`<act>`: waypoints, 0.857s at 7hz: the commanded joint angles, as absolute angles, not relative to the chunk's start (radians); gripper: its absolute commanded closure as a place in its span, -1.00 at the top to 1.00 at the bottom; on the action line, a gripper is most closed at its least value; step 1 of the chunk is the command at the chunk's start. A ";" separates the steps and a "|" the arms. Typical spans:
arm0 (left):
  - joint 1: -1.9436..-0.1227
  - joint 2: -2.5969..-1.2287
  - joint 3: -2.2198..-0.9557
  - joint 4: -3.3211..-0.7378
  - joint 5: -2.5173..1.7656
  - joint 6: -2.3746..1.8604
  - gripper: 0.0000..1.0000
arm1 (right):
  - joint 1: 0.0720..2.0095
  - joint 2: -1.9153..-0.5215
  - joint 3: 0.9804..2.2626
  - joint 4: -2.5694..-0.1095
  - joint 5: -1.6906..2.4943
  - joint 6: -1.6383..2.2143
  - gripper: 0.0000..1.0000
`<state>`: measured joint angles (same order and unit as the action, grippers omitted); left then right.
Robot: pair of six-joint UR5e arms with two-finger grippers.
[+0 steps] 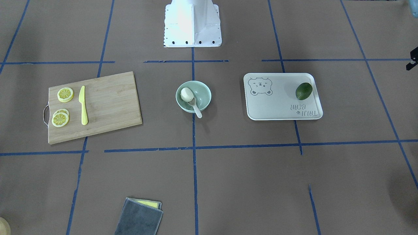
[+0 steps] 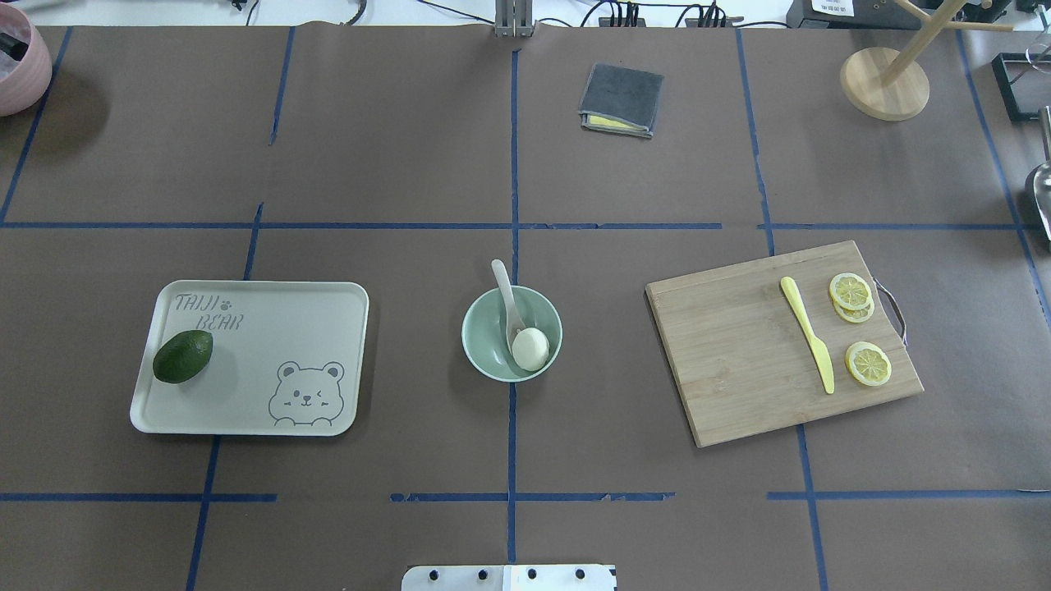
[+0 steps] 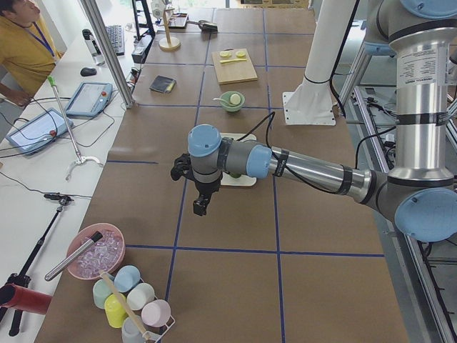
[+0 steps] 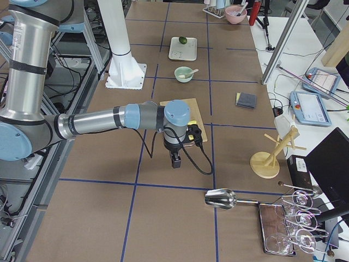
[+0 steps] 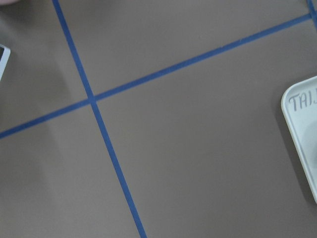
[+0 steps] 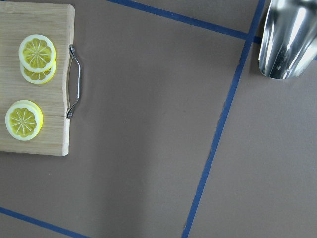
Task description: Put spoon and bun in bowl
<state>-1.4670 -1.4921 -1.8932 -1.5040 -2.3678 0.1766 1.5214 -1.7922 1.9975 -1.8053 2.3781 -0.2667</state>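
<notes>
The pale mint-green bowl (image 1: 205, 92) (image 2: 476, 328) stands at the table's middle. The white bun (image 1: 186, 94) (image 2: 530, 348) lies inside it. The cream spoon (image 1: 196, 108) (image 2: 504, 287) rests with its scoop in the bowl beside the bun and its handle over the rim. My left gripper (image 3: 202, 207) hangs over bare table far to the left of the bowl. My right gripper (image 4: 176, 162) hangs far to the right, past the cutting board. Both show only in the side views, and both are open.
A white tray (image 2: 246, 410) with a green avocado (image 2: 182, 356) lies left of the bowl. A wooden cutting board (image 2: 739, 353) with lemon slices (image 2: 851, 291) and a yellow knife (image 2: 809, 345) lies to the right. A grey cloth (image 2: 621, 99) lies beyond, and a metal scoop (image 6: 287, 37) at the right end.
</notes>
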 commanded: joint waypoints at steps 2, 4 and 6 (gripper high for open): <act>-1.546 -1.493 -1.832 -1.499 -2.370 0.178 1.00 | 1.522 -1.790 1.977 -1.802 2.368 -0.259 1.00; -1.551 -1.486 -1.807 -1.499 -2.362 0.176 1.00 | 1.531 -1.798 1.953 -1.804 2.384 -0.256 1.00; -1.551 -1.480 -1.764 -1.515 -2.365 0.181 1.00 | 1.531 -1.793 1.930 -1.804 2.381 -0.255 1.00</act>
<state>-1.5497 -1.4838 -1.7928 -1.5039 -2.3635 0.1776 1.5303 -1.7971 1.9481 -1.8046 2.3816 -0.2553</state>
